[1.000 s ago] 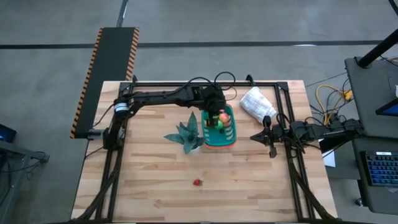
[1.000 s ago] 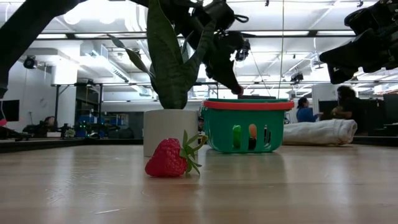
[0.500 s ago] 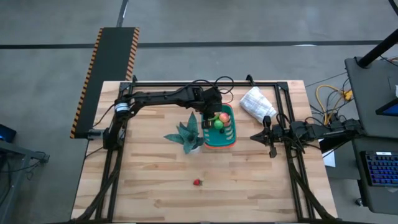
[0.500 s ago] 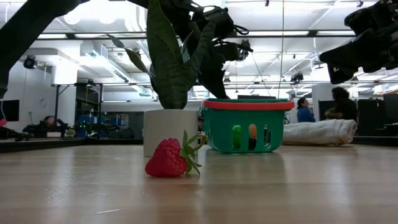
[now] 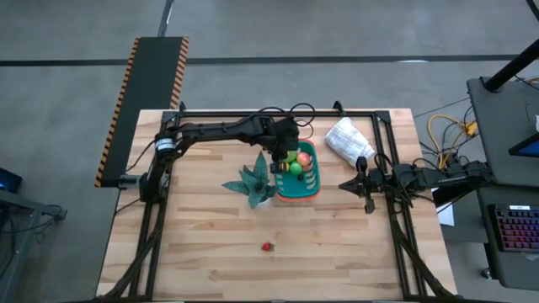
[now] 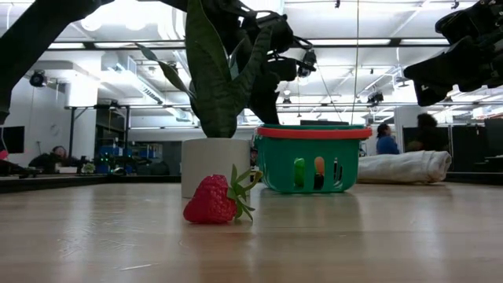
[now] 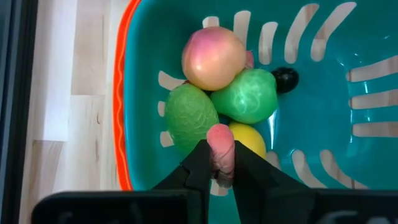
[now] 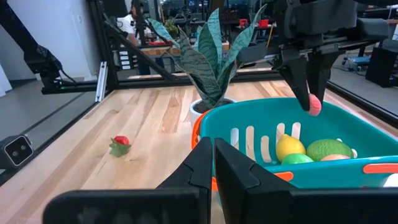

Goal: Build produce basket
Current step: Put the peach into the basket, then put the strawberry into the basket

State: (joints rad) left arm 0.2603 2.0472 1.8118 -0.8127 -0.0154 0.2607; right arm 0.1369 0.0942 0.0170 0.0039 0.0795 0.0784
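Observation:
The teal basket [image 5: 303, 178] with its orange rim stands on the table right of the potted plant [image 5: 255, 179]. Inside lie produce pieces: a pink-orange peach [image 7: 213, 57], two green pieces [image 7: 247, 95], a yellow one [image 7: 249, 138] and a dark one [image 7: 285, 78]. My left gripper [image 7: 221, 154] hangs over the basket's left part, shut on a small pink piece [image 8: 314, 105]. A strawberry [image 5: 267, 247] lies on the boards nearer the front edge. My right gripper [image 5: 345, 185] waits shut at the right, pointing level at the basket. My left gripper pinches the small pink piece [image 7: 221, 144] between its two fingers. The fingers come from above, slanting down. The piece's rounded end sticks out past the fingertips. It hangs clear above the produce in the basket.
A white cloth [image 5: 347, 140] lies behind the basket at the far right. The plant's tall leaves [image 6: 212, 71] stand close to my left arm. Open boards stretch around the strawberry [image 6: 212, 200] toward the near edge. People show in the room beyond the table.
My left gripper has tipped more steeply downward and its tip has drawn a little toward the basket's left side, near the plant. It stays shut on the pink piece.

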